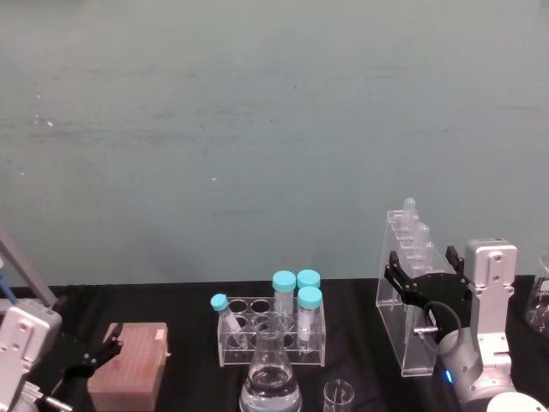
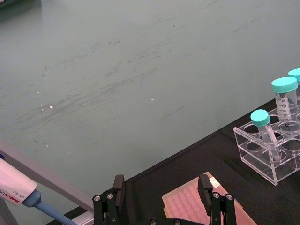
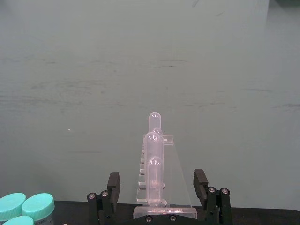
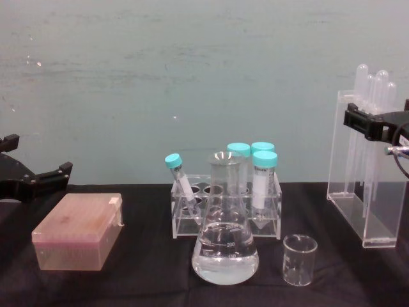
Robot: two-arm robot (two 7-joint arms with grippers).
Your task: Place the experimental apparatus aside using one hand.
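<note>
The tall clear rack of long glass tubes (image 1: 412,296) stands on the black cloth at the right. My right gripper (image 1: 422,263) is open at the rack's upper part, one finger on either side of its near end. The right wrist view shows the rack (image 3: 157,159) rising between that gripper's (image 3: 157,183) spread fingers. The conical flask (image 1: 271,378) holds clear liquid at front centre, with the small beaker (image 1: 339,396) just to its right. Both appear in the chest view, flask (image 4: 225,249) and beaker (image 4: 300,259). My left gripper (image 1: 99,356) hangs open at the far left.
A low clear rack with teal-capped tubes (image 1: 274,330) stands behind the flask. A pink tip box (image 1: 129,365) lies under my left gripper. A pipette (image 2: 14,187) leans at the left edge and another glass vessel (image 1: 540,300) sits at the right edge.
</note>
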